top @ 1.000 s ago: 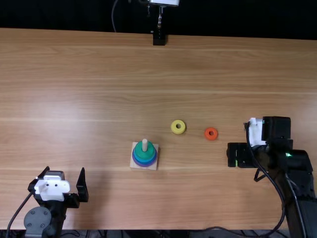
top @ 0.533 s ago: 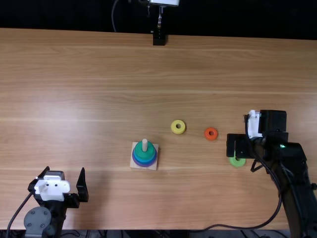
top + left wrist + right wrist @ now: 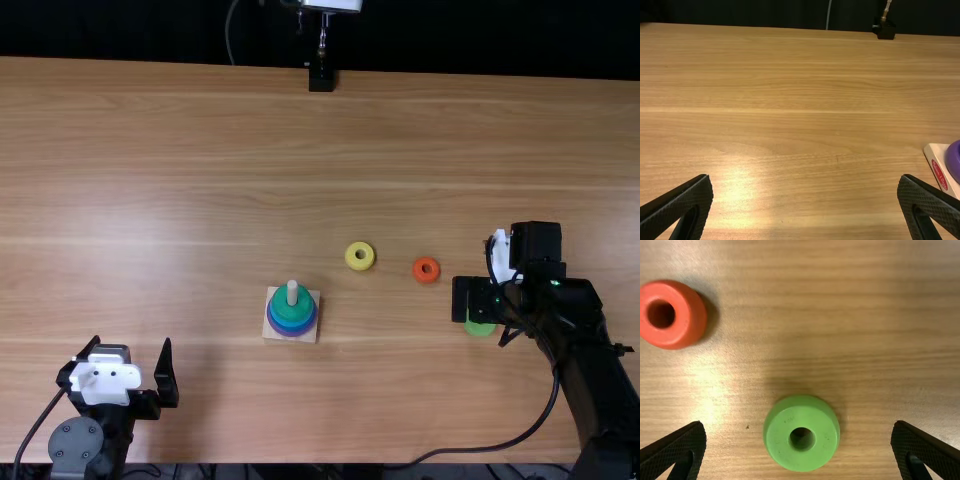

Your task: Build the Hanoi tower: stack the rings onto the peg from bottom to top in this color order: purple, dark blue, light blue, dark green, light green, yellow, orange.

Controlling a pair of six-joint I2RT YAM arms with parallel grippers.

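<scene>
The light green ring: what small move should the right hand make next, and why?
Probably lower the right hand around the light green ring: its fingers are open, the ring shows between them, and the dark green ring is topmost on the peg.

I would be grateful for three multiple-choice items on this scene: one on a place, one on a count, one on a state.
1. Where is the light green ring?
A) on the peg
B) on the table
C) on the yellow ring

2. How many rings lie apart from the stack?
A) two
B) three
C) five

3. How is the left pincer?
A) shut, empty
B) shut on a ring
C) open

1: B, the right wrist view shows it on bare wood.
2: B, yellow, orange and light green lie separately.
3: C, its fingertips stand wide apart.
</scene>
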